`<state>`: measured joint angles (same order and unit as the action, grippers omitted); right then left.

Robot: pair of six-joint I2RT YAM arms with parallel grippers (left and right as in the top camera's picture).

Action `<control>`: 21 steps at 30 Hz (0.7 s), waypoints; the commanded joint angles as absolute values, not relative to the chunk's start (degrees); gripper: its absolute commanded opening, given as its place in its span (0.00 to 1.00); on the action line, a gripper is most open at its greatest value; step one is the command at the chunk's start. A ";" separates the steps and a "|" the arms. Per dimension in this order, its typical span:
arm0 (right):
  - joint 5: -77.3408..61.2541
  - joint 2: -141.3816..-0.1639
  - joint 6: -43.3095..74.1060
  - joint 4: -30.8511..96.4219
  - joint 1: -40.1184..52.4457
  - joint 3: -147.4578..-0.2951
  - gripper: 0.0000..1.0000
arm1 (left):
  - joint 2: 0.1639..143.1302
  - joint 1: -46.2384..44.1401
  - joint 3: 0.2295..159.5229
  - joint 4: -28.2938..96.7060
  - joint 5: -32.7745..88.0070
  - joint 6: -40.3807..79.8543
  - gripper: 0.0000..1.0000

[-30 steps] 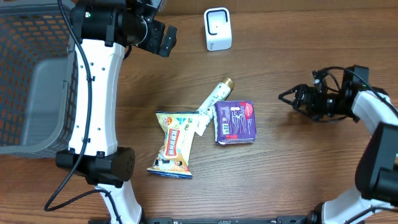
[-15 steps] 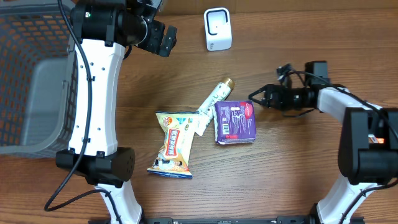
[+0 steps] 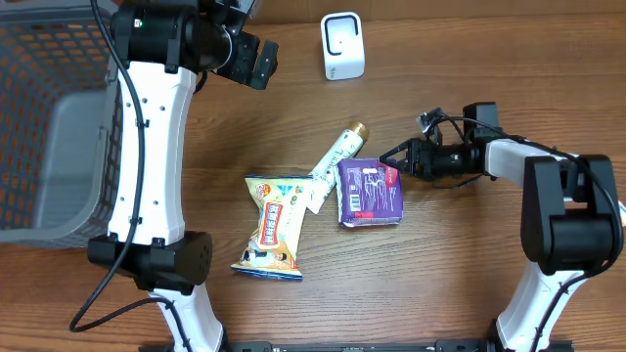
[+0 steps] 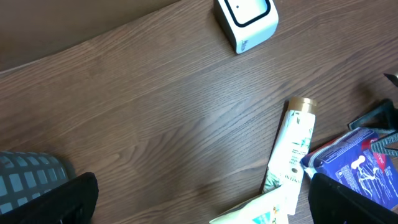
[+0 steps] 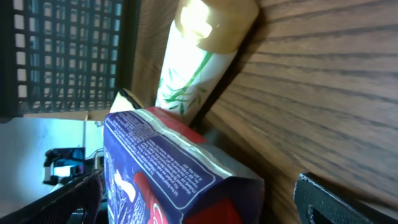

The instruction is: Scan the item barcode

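brown wood-grain desk (image 3: 469, 284) fills nearly all of the overhead view, grain running away sideways from the basket (image 3: 49, 117). basket is dark grey open mesh with a lighter grey solid panel inside, sitting on the desk at its left edge, partly cut off by the frame. desk surface right of the basket is matte, evenly lit, soft short shadows, no hard glare. left wrist view: a darker brown band lies beyond the desk's far edge, cannot tell if wall or shade. right wrist view: pale bluish bright patch just below the basket mesh, blurred. no walls, floor or windows readable.
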<state>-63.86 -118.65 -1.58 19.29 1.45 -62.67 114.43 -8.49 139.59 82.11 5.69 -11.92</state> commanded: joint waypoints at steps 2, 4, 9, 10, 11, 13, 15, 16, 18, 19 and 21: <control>-65.30 -120.57 -5.48 20.78 3.07 -62.74 1.00 | 113.99 -8.27 139.94 82.08 5.54 -11.11 1.00; -66.28 -120.57 -8.69 22.79 3.38 -62.74 1.00 | 113.99 -8.27 139.94 82.08 5.52 -11.11 1.00; -66.08 -120.57 -13.96 27.40 3.53 -62.72 1.00 | 113.99 -8.27 139.94 82.08 5.54 -11.11 1.00; -66.08 -120.57 -14.72 27.79 3.53 -62.72 1.00 | 113.99 -8.27 139.94 82.08 5.54 -11.11 1.00; -66.08 -120.57 -15.46 28.12 3.53 -62.72 0.99 | 113.99 -8.27 139.94 82.08 5.54 -11.11 1.00; -66.11 -120.57 -15.55 28.03 3.53 -62.72 0.89 | 113.99 -8.27 139.94 82.08 5.52 -11.11 1.00; -66.11 -120.57 -15.57 27.90 3.53 -62.72 0.74 | 113.99 -8.27 139.94 82.08 5.52 -11.11 1.00; -66.15 -120.57 -15.99 27.97 3.53 -62.72 0.68 | 113.99 -8.27 139.94 82.08 5.54 -11.11 1.00; -66.35 -120.57 -16.78 28.25 3.60 -62.72 0.59 | 113.99 -8.27 139.94 82.08 5.54 -11.11 1.00; -66.37 -120.57 -16.82 28.34 3.68 -62.72 0.57 | 113.99 -8.27 139.94 82.08 5.54 -11.11 1.00; -66.70 -120.57 -17.10 28.38 3.84 -62.72 0.51 | 113.99 -8.27 139.94 82.11 5.54 -11.11 1.00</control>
<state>-65.73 -120.22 -15.29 28.45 3.22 -62.63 114.43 -8.49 139.59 82.11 5.72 -11.92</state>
